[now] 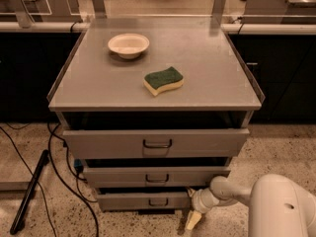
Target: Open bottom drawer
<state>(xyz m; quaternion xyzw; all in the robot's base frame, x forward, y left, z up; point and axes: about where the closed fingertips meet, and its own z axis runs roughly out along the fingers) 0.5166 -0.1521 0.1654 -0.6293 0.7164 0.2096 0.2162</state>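
The bottom drawer (133,200) is the lowest and narrowest grey front of the cart, with a small dark loop handle (158,202) at its centre. It stands out a little from the cart, less than the two drawers above it. My gripper (193,219) hangs just off the drawer's right end, low near the floor and right of the handle, on a white wrist (212,195) that comes from the lower right. It holds nothing that I can see.
The middle drawer (155,177) and the top drawer (155,143) stand partly pulled out above. A white bowl (128,45) and a green-yellow sponge (163,80) lie on the cart top (207,68). Black cables (59,167) and a dark bar (29,191) lie on the floor at the left.
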